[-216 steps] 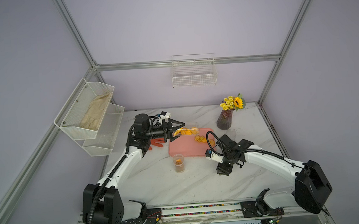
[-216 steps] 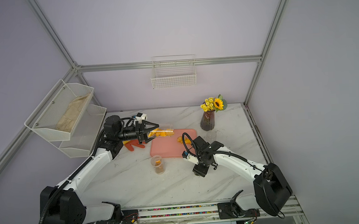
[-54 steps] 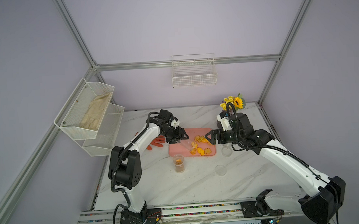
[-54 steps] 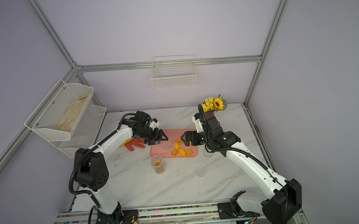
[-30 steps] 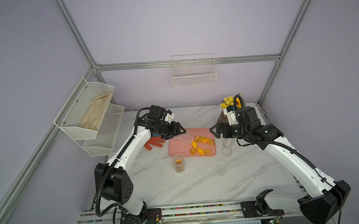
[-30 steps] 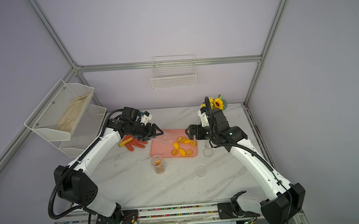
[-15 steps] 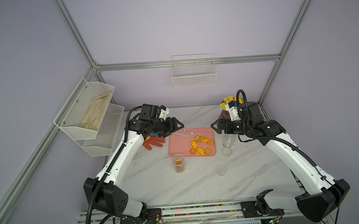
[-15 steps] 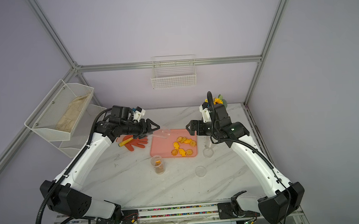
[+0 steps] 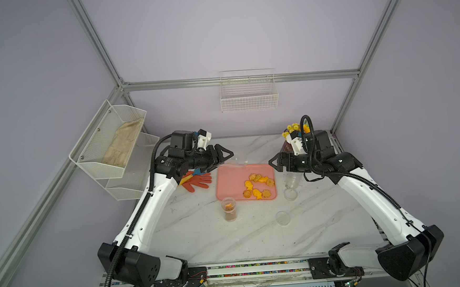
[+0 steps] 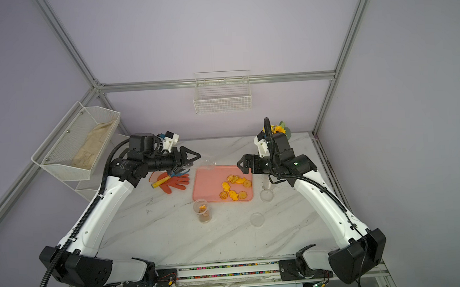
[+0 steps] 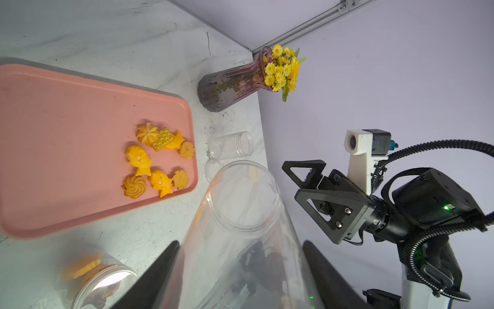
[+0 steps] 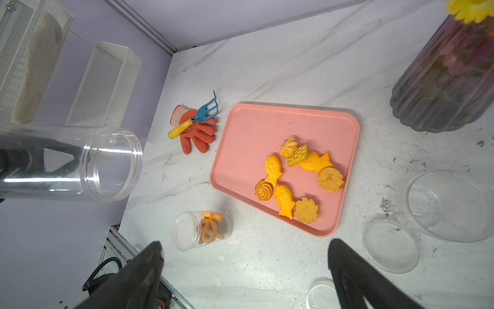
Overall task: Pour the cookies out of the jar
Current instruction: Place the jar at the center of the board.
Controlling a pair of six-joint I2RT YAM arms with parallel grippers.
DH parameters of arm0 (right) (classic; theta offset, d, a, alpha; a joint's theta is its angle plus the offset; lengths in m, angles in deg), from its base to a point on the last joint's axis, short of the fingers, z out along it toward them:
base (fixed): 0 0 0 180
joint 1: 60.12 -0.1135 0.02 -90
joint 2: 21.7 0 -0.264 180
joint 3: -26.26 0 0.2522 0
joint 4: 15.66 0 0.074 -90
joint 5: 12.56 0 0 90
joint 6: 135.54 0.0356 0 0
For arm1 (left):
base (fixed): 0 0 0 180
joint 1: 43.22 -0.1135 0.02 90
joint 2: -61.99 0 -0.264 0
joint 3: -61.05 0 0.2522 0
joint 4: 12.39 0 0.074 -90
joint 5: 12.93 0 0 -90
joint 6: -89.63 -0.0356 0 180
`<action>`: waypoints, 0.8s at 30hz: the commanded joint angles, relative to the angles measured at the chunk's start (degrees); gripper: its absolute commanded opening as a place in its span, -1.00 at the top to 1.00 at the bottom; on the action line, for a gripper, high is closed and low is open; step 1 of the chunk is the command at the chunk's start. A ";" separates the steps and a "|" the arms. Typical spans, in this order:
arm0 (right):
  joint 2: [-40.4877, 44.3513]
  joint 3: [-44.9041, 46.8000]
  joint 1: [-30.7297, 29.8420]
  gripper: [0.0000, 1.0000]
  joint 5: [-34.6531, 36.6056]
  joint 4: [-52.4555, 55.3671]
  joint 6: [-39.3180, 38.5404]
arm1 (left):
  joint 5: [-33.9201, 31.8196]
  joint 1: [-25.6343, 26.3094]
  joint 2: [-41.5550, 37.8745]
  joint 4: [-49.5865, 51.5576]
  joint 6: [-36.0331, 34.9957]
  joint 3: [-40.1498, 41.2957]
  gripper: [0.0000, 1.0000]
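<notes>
The clear jar [image 12: 80,163] is grasped by the left fingers [image 11: 326,275] and held level above the tabletop [image 9: 201,233]. Its long axis runs along the far edge and its open mouth is turned toward the pink tray [image 9: 227,182]. No cookies are seen inside it. The cookies [image 9: 259,186] are spread on the tray's right half, ahead of and below the mouth. The right fingers [image 12: 144,273] are spread wide and empty, just beyond the tray's right side.

Marble table [image 9: 215,242]: pink tray [image 9: 229,180], orange glove [image 9: 198,182], vase [image 11: 227,88], small filled jar [image 9: 229,209], empty jar [image 11: 231,145], clear lids [image 9: 282,218].
</notes>
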 commanded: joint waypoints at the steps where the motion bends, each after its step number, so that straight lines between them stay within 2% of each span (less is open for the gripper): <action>1: -0.41 -1.16 0.41 -0.95 -0.97 1.07 -0.03 | 3.24 -0.55 -1.81 -5.59 3.10 2.35 -0.34; 9: -1.08 -2.34 1.03 -0.95 -2.09 1.06 -0.30 | 6.67 -1.25 -1.47 -12.04 8.29 3.84 -0.34; 24: -3.48 -3.09 1.54 -0.95 -3.59 0.89 -1.49 | 8.36 -1.63 -0.75 -21.08 15.53 6.80 -0.35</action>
